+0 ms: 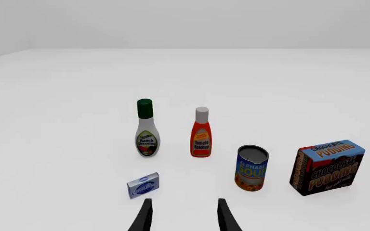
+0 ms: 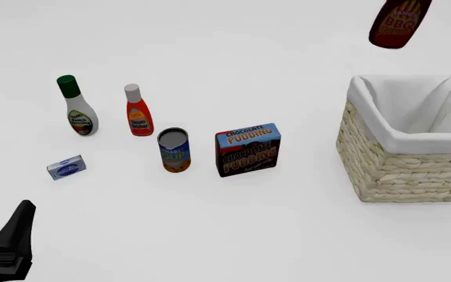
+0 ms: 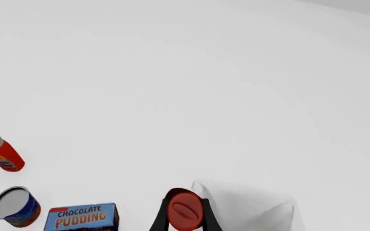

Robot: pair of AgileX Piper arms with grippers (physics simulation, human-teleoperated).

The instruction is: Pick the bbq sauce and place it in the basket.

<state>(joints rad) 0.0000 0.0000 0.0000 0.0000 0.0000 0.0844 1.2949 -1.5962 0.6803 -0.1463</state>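
Right pincer (image 3: 185, 214) clamped on the bbq sauce (image 2: 398, 23) at its red cap, bottle hanging high above the basket (image 2: 382, 170); left pincer (image 1: 183, 216) idle, spread; centre over the lining, then lower before releasing.

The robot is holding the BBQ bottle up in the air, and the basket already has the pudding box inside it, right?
Not quite. The BBQ bottle is up in the air, with the right fingers around its red cap. But the basket shows only white cloth inside. The pudding box stands on the table beside the soup can, as the front view shows.
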